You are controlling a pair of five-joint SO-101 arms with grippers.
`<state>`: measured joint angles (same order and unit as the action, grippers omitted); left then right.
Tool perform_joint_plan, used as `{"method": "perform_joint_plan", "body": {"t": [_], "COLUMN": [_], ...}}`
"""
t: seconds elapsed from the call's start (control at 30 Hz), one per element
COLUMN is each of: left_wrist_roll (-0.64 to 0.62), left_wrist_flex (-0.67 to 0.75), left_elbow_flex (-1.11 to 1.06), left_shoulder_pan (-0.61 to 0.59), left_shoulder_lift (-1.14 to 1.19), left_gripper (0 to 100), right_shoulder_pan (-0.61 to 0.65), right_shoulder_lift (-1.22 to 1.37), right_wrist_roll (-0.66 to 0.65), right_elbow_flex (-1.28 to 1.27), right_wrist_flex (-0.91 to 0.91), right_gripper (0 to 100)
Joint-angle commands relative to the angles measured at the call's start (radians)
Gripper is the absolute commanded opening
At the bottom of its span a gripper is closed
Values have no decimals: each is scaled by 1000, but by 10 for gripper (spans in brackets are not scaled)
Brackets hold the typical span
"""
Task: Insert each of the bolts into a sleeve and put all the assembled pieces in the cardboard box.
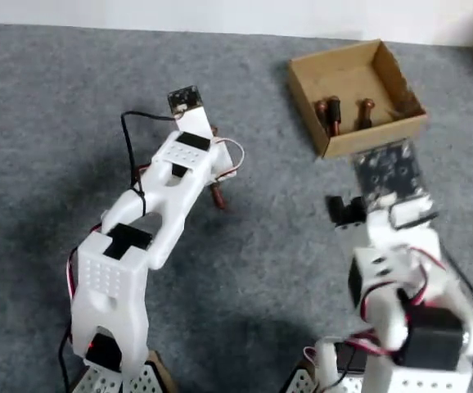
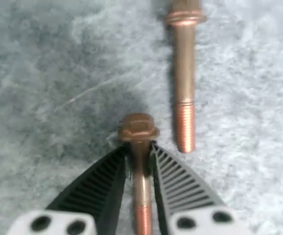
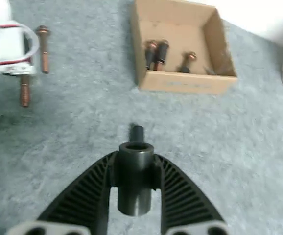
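Sleeve on carpet before cardboard box [image 1: 371,137], loose bolt [image 2: 184,83] just beside left hand [image 2: 139,149]

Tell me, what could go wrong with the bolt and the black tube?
The left pincer holds its bolt with the threaded end pointing back into the pincer, so pushing it into the sleeve in the right pincer may be awkward. The loose bolt lying close by could get bumped and roll.

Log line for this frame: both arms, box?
left jaws: shut on bolt | right jaws: shut on sleeve | carpet: second bolt, second sleeve | cardboard box: assembled pieces
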<state>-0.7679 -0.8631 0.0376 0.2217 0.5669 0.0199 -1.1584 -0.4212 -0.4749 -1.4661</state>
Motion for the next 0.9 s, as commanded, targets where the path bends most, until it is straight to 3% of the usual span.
{"method": "perform_joint_plan", "body": {"t": [0.0, 0.13, 0.3, 0.47, 0.67, 0.87], "left_wrist_roll": [-3, 14, 144, 146, 146, 147], "left_wrist_flex": [8, 5, 2, 2, 9, 181], "left_elbow_flex": [4, 4, 33, 44, -134, -380], "left_shoulder_pan": [-15, -10, -7, -8, 10, 24], "left_shoulder_lift": [15, 7, 7, -47, -288, -504], "left_gripper": [4, 6, 6, 6, 6, 6], "right_shoulder_pan": [50, 117, 139, 142, 142, 142], "right_shoulder_lift": [-90, -185, -314, -446, -634, -676], "right_wrist_roll": [31, 34, 28, 29, 32, 48], "right_elbow_flex": [-176, -389, -565, -707, -881, -1009], "right_wrist_flex": [124, 277, 472, 575, 639, 727], "right_gripper": [6, 6, 6, 6, 6, 6]}}
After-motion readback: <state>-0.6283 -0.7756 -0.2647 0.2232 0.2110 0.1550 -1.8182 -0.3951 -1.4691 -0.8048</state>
